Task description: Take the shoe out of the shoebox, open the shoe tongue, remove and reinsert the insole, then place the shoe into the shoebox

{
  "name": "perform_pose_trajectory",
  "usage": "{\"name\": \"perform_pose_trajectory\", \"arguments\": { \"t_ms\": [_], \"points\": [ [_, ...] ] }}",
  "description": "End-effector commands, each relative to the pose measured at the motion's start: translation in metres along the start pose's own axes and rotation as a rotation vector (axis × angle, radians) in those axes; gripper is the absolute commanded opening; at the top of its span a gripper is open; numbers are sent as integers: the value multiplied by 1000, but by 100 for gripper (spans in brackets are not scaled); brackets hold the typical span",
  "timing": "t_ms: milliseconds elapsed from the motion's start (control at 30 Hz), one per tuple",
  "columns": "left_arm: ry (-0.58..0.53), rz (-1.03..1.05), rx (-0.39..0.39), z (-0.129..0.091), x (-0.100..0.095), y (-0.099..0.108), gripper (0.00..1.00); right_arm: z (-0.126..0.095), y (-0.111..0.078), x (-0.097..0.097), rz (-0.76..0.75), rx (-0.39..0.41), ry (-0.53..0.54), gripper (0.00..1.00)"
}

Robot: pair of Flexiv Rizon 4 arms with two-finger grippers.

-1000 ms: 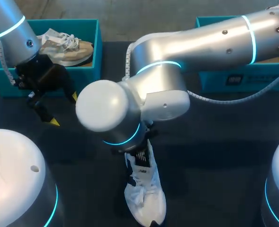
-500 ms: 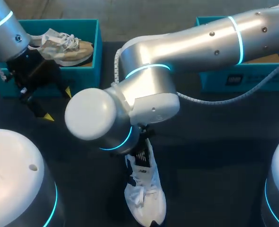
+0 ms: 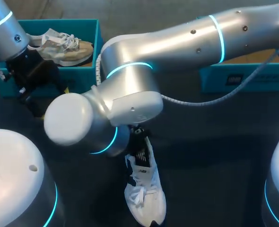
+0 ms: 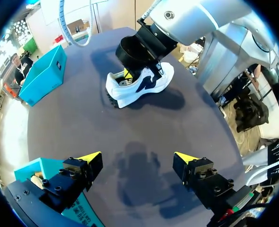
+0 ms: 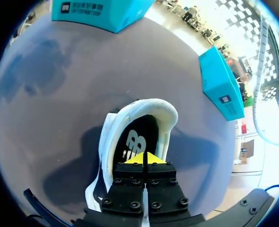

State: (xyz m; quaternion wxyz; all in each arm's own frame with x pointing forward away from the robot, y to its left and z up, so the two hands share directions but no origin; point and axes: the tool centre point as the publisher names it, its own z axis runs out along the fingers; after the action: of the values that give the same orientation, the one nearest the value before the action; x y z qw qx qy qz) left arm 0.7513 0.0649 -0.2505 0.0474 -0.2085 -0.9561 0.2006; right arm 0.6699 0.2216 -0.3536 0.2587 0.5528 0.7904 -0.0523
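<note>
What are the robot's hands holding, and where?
Left gripper: open, empty. Right gripper: shut inside the white sneaker's opening, over the insole; a hold cannot be told.

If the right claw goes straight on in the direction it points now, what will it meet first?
The right claw, its tips together, points down into the opening of the white shoe. It would probably meet the insole inside the shoe first, though the gap between the tips and the insole is unclear.

White shoe on table, right arm above
</note>
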Motion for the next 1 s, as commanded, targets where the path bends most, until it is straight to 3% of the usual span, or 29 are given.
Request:
{"name": "perform_pose_trajectory", "arguments": {
  "t_ms": [33,600,867,1000],
  "points": [
    [3,0,4,-4,-1,3,100,5,-4,6,522,-3,-186,0],
    [-4,-8,3,-10,1,9,100,44,2,6,537,34,-144,0],
    [-4,-8,3,-10,1,9,100,47,2,7,527,29,-64,0],
    [-4,-8,3,-10,1,9,100,35,0,4,532,5,-73,0]
  ]
}}
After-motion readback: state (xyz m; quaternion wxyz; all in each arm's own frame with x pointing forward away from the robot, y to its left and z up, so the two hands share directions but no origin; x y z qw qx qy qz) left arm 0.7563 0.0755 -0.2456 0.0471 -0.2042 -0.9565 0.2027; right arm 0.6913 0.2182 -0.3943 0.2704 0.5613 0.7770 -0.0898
